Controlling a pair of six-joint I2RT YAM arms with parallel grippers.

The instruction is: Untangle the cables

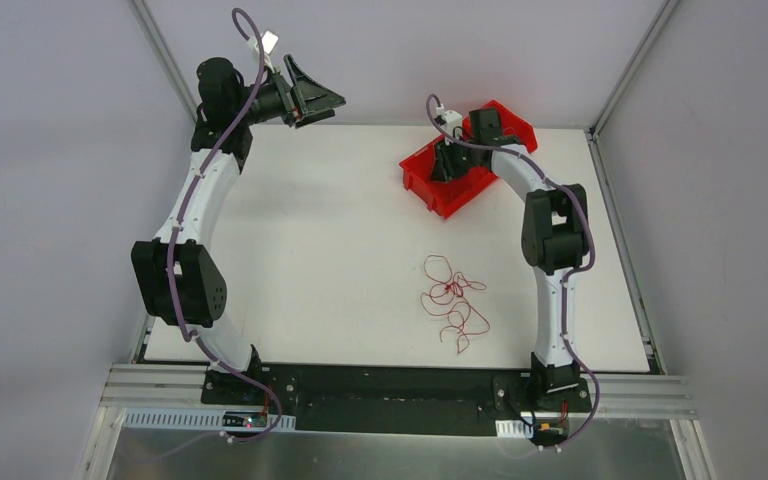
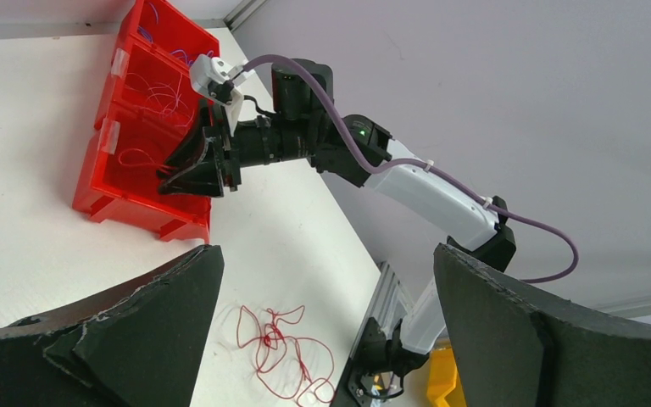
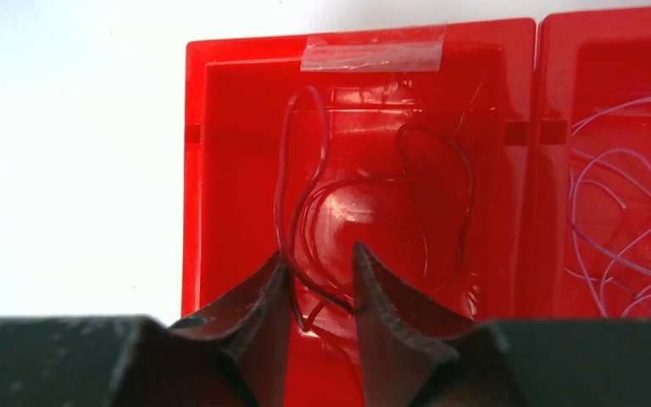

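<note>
A tangle of thin red cables (image 1: pixel 452 300) lies on the white table in front of the right arm; the left wrist view also shows this tangle (image 2: pixel 275 348). My right gripper (image 3: pixel 318 254) reaches down into a red bin (image 3: pixel 191 170), jaws a little apart. A red cable (image 3: pixel 301 170) loops on the bin floor and runs down between the fingers, lying against the left one. From above, the right gripper (image 1: pixel 450 160) is inside the bin (image 1: pixel 440 195). My left gripper (image 1: pixel 315 100) hangs wide open and empty above the table's far left.
The bin's neighbouring compartment holds pale purple wires (image 3: pixel 619 220). The bin (image 2: pixel 127 195) sits at the far right of the table. A yellow object (image 2: pixel 441 381) lies beyond the table's near edge. Grey walls enclose the table.
</note>
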